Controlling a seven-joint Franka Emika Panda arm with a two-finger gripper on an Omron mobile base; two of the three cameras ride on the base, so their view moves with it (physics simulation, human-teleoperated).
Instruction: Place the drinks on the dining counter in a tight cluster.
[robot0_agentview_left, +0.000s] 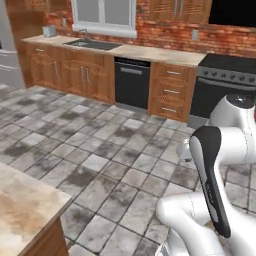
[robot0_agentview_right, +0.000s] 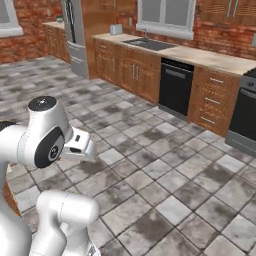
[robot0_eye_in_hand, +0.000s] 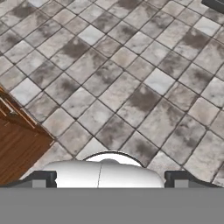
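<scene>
Counter corner (robot0_agentview_left: 22, 210), beige-brown marbled top on a wooden base, sits at lower left of left base view; likely an end of the dining counter, though that is a judgement. No bottle stands on the visible part, so where the drinks are can't be told from here. Centre of scene: grey tiled floor (robot0_agentview_left: 110, 145), wall run behind w/ sink (robot0_agentview_left: 92, 44), black dishwasher (robot0_agentview_left: 131, 82), oven range (robot0_agentview_left: 227, 75) at right. Right base view adds a steel fridge (robot0_agentview_right: 75, 35) at far left of that wall.

Hand view: wood panel (robot0_eye_in_hand: 19, 146) at left, prob. the counter base, then tiles. Gripper (robot0_eye_in_hand: 109, 180) points down at the floor; finger tips (robot0_eye_in_hand: 43, 179) stand wide apart at the bottom edge, jaws near fully spread, nothing between them.

Handling, as judgement only:
- Yellow juice bottle: fat body, prob. heaviest; take mid-body, jaws need near full spread
- Water bottle: light, thin wall may flex; grip low on body, gentle squeeze
- Green glass bottle: stiff, slick, fragile, tips easily; grip body below neck, set down slow

Base must first bring the drinks into view
</scene>
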